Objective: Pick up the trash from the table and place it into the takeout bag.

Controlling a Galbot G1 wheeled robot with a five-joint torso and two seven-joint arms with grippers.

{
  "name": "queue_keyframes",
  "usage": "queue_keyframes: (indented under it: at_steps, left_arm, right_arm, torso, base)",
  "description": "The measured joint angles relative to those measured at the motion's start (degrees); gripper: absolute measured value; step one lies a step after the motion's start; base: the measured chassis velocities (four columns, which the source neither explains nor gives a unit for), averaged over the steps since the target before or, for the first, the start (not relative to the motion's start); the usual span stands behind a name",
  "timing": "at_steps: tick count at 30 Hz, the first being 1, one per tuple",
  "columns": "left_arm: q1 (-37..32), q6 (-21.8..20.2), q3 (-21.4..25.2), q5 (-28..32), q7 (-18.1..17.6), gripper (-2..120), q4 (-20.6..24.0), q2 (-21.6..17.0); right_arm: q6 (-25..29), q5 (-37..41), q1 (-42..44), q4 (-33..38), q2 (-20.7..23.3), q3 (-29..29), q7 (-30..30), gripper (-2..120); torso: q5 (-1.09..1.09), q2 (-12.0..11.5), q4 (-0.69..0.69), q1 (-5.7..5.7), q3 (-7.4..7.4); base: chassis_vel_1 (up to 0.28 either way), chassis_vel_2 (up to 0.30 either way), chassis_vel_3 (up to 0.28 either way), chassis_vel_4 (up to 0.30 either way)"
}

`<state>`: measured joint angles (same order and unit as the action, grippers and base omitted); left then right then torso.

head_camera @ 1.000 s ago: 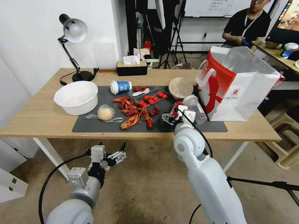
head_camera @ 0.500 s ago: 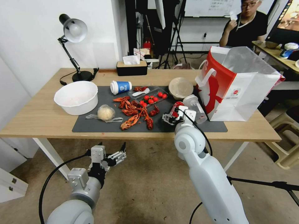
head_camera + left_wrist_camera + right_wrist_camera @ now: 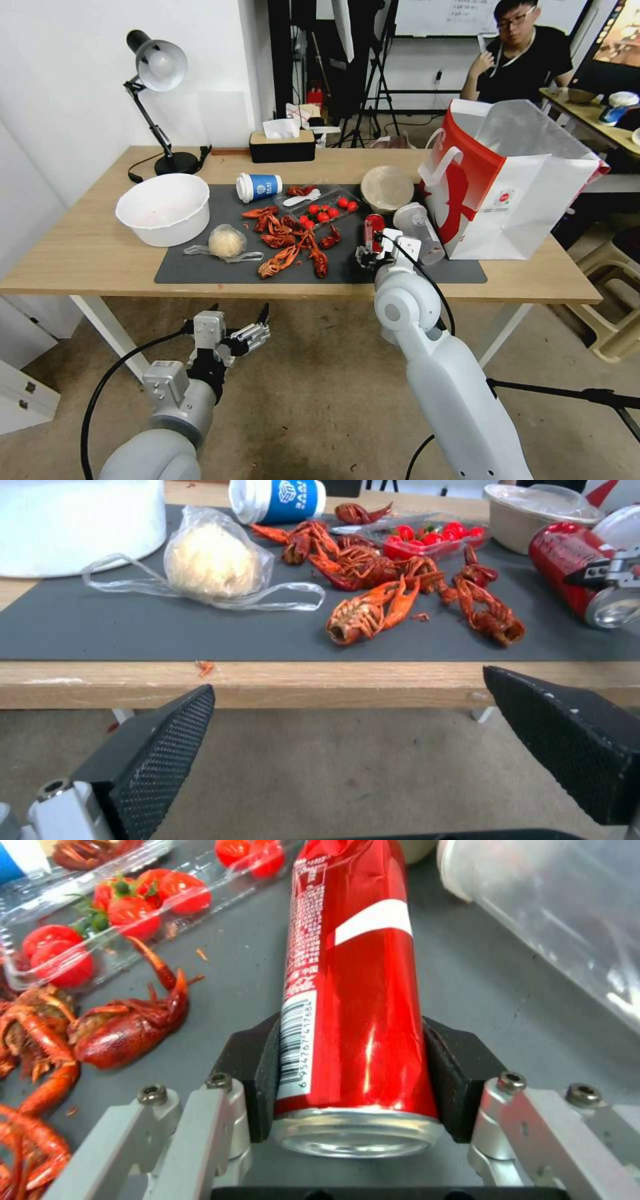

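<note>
Clamped around the red soda can (image 3: 353,990), the right gripper (image 3: 353,1075) is pressing its two dark pads against the can's sides near its bottom end, as the right wrist view shows plainly. That can is lying on its side on the dark mat (image 3: 200,267) of the table (image 3: 87,260), between the crayfish shells (image 3: 290,240) and the clear plastic cup (image 3: 419,230), with the takeout bag (image 3: 513,193) standing open just beyond the cup. Whether the can is already clear of the mat is hard to judge; it appears to be resting there. So the grasp looks made, and the lift is the step in hand. Next, the can needs raising above the bag's rim without knocking the cup. Down below the table edge, the left gripper (image 3: 353,730) is hanging idle with fingers spread wide.
</note>
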<state>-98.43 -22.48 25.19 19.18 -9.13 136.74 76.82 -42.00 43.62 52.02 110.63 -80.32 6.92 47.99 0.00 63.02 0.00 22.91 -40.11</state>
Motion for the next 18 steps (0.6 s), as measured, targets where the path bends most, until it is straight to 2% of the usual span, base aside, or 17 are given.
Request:
queue_keyframes:
  at_steps: [4,6,8,10,12,15,16,18]
  left_arm:
    - [-0.1,0.0,0.0,-0.1,-0.1,100,0.1,0.0]
    - [-0.3,0.1,0.2,-0.1,-0.1,100,0.3,0.0]
    - [-0.3,0.1,0.2,-0.2,-0.2,100,0.4,0.0]
    - [-0.4,0.1,0.3,-0.2,-0.2,100,0.4,0.0]
    - [-0.4,0.1,0.3,-0.2,-0.2,100,0.4,0.0]
    - [-0.5,0.2,0.3,-0.3,-0.2,100,0.4,0.2]
    - [-0.5,0.2,0.3,-0.3,-0.2,100,0.4,0.2]
    - [-0.6,0.2,0.3,-0.5,-0.2,100,0.6,0.4]
  right_arm:
    - [0.0,-2.1,0.3,1.5,1.0,-0.2,-2.4,43]
    - [0.0,-4.2,-0.1,3.5,3.4,-0.2,-6.5,43]
    - [0.1,-4.3,-0.4,3.8,4.0,-0.2,-7.2,43]
    - [0.1,-5.7,-2.4,5.2,7.6,0.4,-11.5,42]
    - [0.1,-6.4,-2.9,5.3,8.3,0.6,-12.4,41]
    - [0.1,-8.3,-7.2,6.1,12.2,1.6,-16.3,39]
    - [0.1,-8.3,-7.2,6.1,12.2,1.6,-16.3,39]
    - [0.1,-6.2,-11.8,6.8,15.2,2.5,-17.1,36]
  torso:
    - [0.0,0.0,0.0,0.0,0.0]
    - [0.01,0.0,-0.01,0.0,0.0]
    - [0.01,0.0,0.0,0.0,0.0]
    - [0.0,0.0,0.0,0.0,0.0]
    - [0.01,0.0,-0.01,0.0,0.0]
    - [0.01,0.0,-0.01,0.0,0.0]
    - [0.01,0.0,-0.01,0.0,0.0]
    - [0.0,0.0,0.0,0.0,0.0]
  base:
    - [0.0,0.0,0.0,0.0]
    - [0.0,0.0,0.0,0.0]
    - [0.0,0.0,0.0,0.0]
    - [0.0,0.0,0.0,0.0]
    - [0.0,0.0,0.0,0.0]
    - [0.0,0.0,0.0,0.0]
    - [0.0,0.0,0.0,0.0]
    - [0.0,0.0,0.0,0.0]
